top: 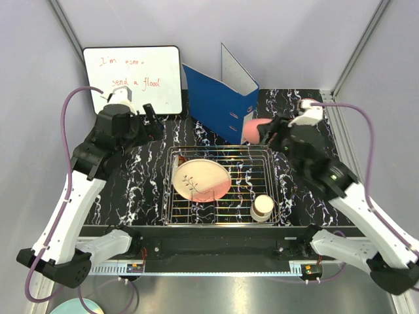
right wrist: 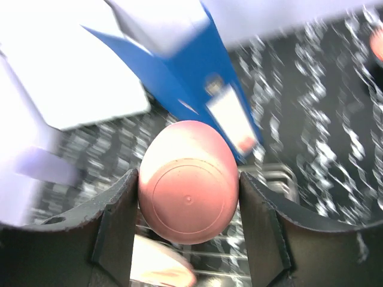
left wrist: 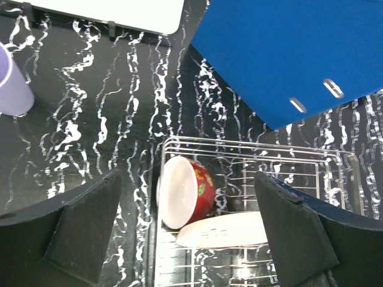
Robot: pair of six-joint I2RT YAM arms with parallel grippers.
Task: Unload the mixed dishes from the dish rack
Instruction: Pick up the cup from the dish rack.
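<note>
Black marbled table (top: 141, 186) fills my view. My left end effector (left wrist: 188, 191) hovers open and empty over the far-left corner of the dish rack (top: 219, 223), where a red bowl (left wrist: 206, 188) leans beside the plate (top: 200, 178). A cream cup (top: 262, 207) stands near-right. My right end effector (right wrist: 188, 197) grips the pink cup (top: 250, 128) by the rack's far-right corner.

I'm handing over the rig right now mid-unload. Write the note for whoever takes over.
Left gripper: jaws open, empty, above the dish rack's far left corner.
Right gripper: shut on the pink cup, held off the table beyond the rack's far edge, by the blue binder.
Done: the lavender cup stands on the table outside the rack.
Left: set the pink cup down. Then take out the plate, the red bowl tipped on its side at the far left corner, and the cream-brown cup at the near right.
</note>
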